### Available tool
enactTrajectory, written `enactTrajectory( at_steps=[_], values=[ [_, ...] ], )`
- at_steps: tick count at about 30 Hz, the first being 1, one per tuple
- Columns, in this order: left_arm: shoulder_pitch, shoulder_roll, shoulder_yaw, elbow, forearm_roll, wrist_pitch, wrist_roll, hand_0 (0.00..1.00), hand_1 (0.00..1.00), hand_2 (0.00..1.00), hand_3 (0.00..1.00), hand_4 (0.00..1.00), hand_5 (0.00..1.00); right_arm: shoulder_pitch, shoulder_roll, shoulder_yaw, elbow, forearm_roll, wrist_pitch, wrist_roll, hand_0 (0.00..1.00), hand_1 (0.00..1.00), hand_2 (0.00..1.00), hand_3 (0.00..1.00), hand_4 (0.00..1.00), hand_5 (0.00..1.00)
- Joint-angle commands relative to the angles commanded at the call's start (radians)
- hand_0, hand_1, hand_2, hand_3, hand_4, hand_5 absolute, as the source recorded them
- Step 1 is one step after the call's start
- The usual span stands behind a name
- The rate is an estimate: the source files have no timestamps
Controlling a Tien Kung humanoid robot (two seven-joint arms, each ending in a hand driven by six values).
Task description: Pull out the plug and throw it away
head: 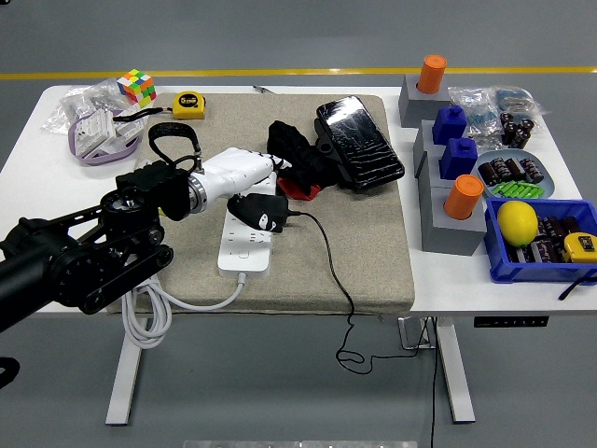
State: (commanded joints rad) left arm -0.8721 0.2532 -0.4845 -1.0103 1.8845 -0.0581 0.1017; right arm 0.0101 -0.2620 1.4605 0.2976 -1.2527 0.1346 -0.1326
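Left robot hand (244,175) grips plug (259,212) on power strip (244,245), mid-mat (373,252).

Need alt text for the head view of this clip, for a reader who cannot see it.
The robot's left hand reaches from the left over a white power strip on a beige mat, its fingers at a black plug seated in the strip. A blue bin with a lemon sits at the table's right.

Black plug (258,211), white power strip (244,250), yellow lemon (517,222), blue bin (550,269).
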Motion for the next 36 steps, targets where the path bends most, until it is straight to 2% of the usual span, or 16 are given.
enactTrajectory(
  at_steps=[1, 2, 7, 8, 12, 13, 14, 19, 20, 25, 26, 31, 32, 36],
  values=[
    [-0.003, -0.002, 0.004, 0.006, -0.004, -0.001, 0.002, 0.704, 0.865, 0.911, 0.913, 0.971, 0.308, 0.0, 0.0, -0.001, 0.0, 0.001, 0.0, 0.0, 0.63, 0.667, 0.689, 0.636, 0.993, 0.562],
    [-0.005, -0.005, 0.007, 0.012, -0.007, -0.002, 0.004, 0.669, 0.833, 0.861, 0.904, 0.939, 0.286, 0.0, 0.0, -0.001, 0.001, 0.001, 0.0, 0.0, 0.63, 0.667, 0.689, 0.636, 0.993, 0.562],
    [-0.028, -0.023, 0.03, 0.056, -0.042, -0.004, 0.01, 0.669, 0.833, 0.861, 0.904, 0.939, 0.286, 0.001, 0.001, -0.005, 0.001, 0.003, 0.0, 0.001, 0.63, 0.667, 0.689, 0.636, 0.993, 0.562],
    [-0.034, -0.028, 0.035, 0.068, -0.049, -0.006, 0.012, 0.63, 0.794, 0.803, 0.874, 0.91, 0.302, 0.002, 0.001, -0.005, 0.001, 0.003, 0.0, 0.001, 0.63, 0.667, 0.689, 0.636, 0.992, 0.562],
    [-0.053, -0.041, 0.054, 0.105, -0.073, -0.009, 0.015, 0.63, 0.794, 0.803, 0.874, 0.91, 0.302, 0.003, 0.0, -0.006, 0.002, 0.004, -0.001, 0.001, 0.63, 0.667, 0.689, 0.636, 0.992, 0.562],
    [-0.056, -0.043, 0.056, 0.111, -0.078, -0.009, 0.015, 0.63, 0.794, 0.803, 0.874, 0.91, 0.302, 0.003, 0.0, -0.006, 0.002, 0.005, -0.001, 0.001, 0.63, 0.667, 0.689, 0.636, 0.992, 0.562],
    [-0.058, -0.044, 0.058, 0.114, -0.082, -0.009, 0.016, 0.584, 0.75, 0.749, 0.834, 0.87, 0.301, 0.003, 0.0, -0.006, 0.002, 0.005, -0.001, 0.001, 0.63, 0.667, 0.689, 0.636, 0.993, 0.562],
    [-0.067, -0.05, 0.07, 0.125, -0.117, -0.01, 0.014, 0.584, 0.75, 0.749, 0.834, 0.87, 0.301, 0.003, -0.001, -0.006, 0.001, 0.004, -0.001, 0.001, 0.63, 0.667, 0.689, 0.636, 0.993, 0.562],
    [-0.069, -0.052, 0.076, 0.129, -0.128, -0.012, 0.016, 0.426, 0.642, 0.642, 0.773, 0.839, 0.307, 0.003, -0.001, -0.007, 0.001, 0.004, -0.001, 0.001, 0.63, 0.667, 0.689, 0.636, 0.993, 0.561],
    [-0.074, -0.054, 0.091, 0.141, -0.143, -0.016, 0.016, 0.426, 0.642, 0.642, 0.773, 0.839, 0.307, 0.003, -0.001, -0.009, 0.002, 0.006, -0.001, 0.001, 0.63, 0.667, 0.689, 0.636, 0.993, 0.561],
    [-0.074, -0.054, 0.092, 0.142, -0.143, -0.016, 0.015, 0.413, 0.615, 0.59, 0.718, 0.825, 0.293, 0.003, -0.001, -0.009, 0.002, 0.006, -0.001, 0.001, 0.63, 0.666, 0.689, 0.636, 0.993, 0.561],
    [-0.086, -0.054, 0.105, 0.149, -0.147, -0.018, 0.015, 0.413, 0.615, 0.59, 0.718, 0.825, 0.293, 0.003, -0.002, -0.007, 0.001, 0.004, -0.001, 0.0, 0.63, 0.666, 0.689, 0.636, 0.993, 0.561],
    [-0.087, -0.054, 0.107, 0.151, -0.148, -0.019, 0.015, 0.378, 0.517, 0.5, 0.579, 0.737, 0.117, 0.003, -0.002, -0.008, 0.001, 0.004, -0.001, 0.0, 0.63, 0.667, 0.689, 0.636, 0.993, 0.561],
    [-0.092, -0.053, 0.12, 0.159, -0.148, -0.024, 0.018, 0.378, 0.517, 0.5, 0.579, 0.737, 0.117, 0.004, -0.002, -0.007, 0.002, 0.004, -0.001, 0.001, 0.63, 0.667, 0.689, 0.636, 0.993, 0.561]
  ],
)
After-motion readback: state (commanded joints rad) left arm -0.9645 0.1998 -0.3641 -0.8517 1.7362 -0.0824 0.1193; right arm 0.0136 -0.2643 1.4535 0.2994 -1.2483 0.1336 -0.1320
